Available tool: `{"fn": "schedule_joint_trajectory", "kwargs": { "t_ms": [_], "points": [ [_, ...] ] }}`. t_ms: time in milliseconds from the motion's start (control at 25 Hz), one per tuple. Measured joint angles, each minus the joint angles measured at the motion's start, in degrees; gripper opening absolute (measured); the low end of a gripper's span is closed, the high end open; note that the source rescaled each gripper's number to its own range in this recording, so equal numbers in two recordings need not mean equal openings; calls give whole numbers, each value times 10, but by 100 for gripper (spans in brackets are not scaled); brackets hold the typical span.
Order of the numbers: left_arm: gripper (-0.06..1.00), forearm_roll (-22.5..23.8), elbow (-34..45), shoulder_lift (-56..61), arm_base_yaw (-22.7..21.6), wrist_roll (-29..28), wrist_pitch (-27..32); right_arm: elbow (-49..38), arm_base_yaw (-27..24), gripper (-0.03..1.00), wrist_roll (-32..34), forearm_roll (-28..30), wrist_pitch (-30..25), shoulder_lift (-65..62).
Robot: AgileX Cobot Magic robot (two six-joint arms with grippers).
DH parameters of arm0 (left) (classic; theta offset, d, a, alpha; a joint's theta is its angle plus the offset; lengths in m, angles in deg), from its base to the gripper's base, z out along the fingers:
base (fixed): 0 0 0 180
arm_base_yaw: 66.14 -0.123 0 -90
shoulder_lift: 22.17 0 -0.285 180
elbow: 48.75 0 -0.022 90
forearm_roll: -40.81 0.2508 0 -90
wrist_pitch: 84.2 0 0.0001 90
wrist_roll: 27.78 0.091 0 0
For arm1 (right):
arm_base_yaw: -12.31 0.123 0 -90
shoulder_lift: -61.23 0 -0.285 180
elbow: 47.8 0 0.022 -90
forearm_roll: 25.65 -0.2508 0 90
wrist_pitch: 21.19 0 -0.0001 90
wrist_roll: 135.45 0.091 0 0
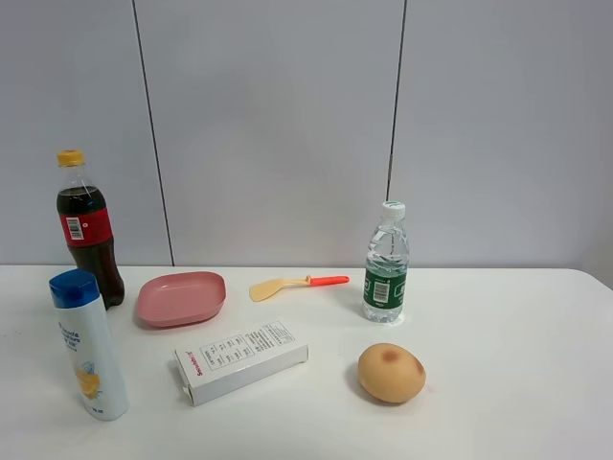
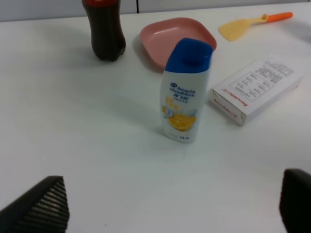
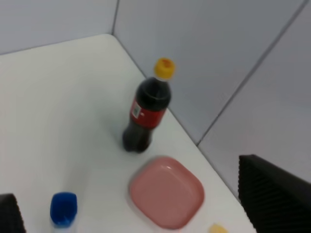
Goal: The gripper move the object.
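Jaws of our left gripper (image 2: pixel 170 211) stand wide apart and empty in the left wrist view. The bottle (image 2: pixel 183 94) stands upright on the tabletop (image 2: pixel 73 126) ahead, well clear of them. In the right wrist view, our right gripper (image 3: pixel 131 204) is spread too and holds nothing; only the bottle's blue cap (image 3: pixel 63 208) shows. From high up neither arm shows, and the bottle is front left, near the cola (image 1: pixel 88 235). We judge it stiff, smooth and tippy, so grip mid-body, below the cap.

1. Cola bottle (image 1: pixel 88 230) upright, pink dish (image 1: pixel 181 298) just beside it
2. Yellow spatula (image 1: pixel 297 284) lying behind a flat white box (image 1: pixel 241 360)
3. Water bottle (image 1: pixel 386 264) standing, brown roundish lump (image 1: pixel 391 373) in front
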Motion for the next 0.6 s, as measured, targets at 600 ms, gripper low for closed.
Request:
{"fn": "schedule_joint_trajectory", "kwargs": {
  "t_ms": [600],
  "points": [
    [100,0,0,0,0,0,0,-257,0,82,31,45,2,-200]
  ]
}}
